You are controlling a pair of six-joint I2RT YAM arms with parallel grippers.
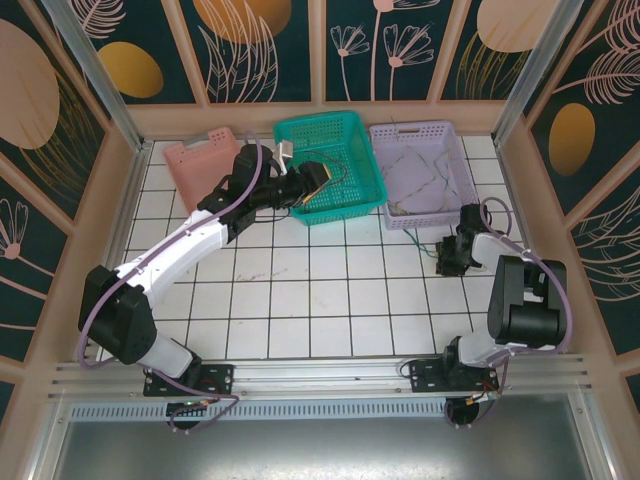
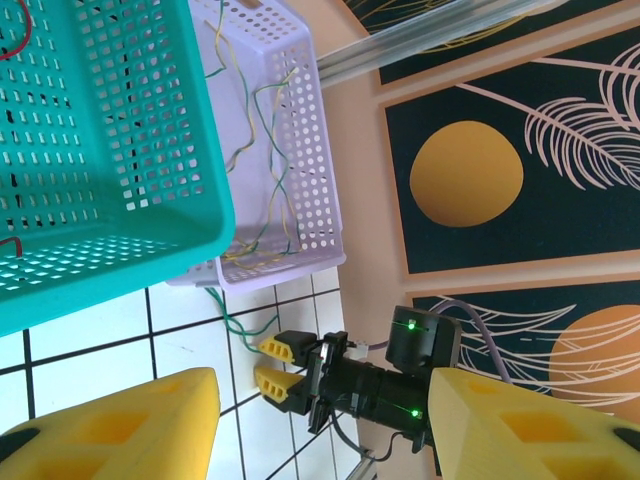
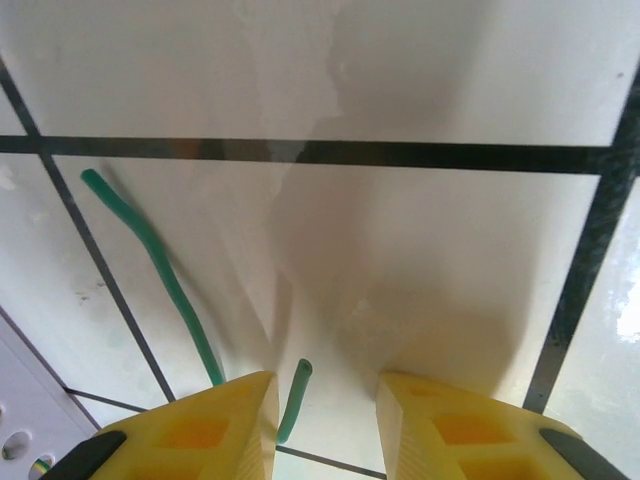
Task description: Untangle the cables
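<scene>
Right gripper (image 3: 325, 385): low over table (image 3: 400, 230), jaws part open, clamping nothing. The loose end of green cable (image 3: 160, 265) lies in the gap, close to one side. Cable: thin, light, limp, probably slick-jacketed and likely to flick aside if nudged; best pinched just behind the end, square across. It runs back toward lilac basket (image 2: 310, 150), where yellow and green cables (image 2: 285, 200) lie looped. Left gripper (image 1: 318, 182): over teal basket (image 2: 150, 250), jaws wide, empty. Red cable (image 2: 15, 35) lies inside that basket.

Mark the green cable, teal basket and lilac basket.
green cable (image 3: 152, 250), right wrist view, middle of its curved run.
teal basket (image 2: 110, 262), left wrist view, perforated side wall.
lilac basket (image 2: 312, 150), left wrist view, perforated side wall.
</scene>
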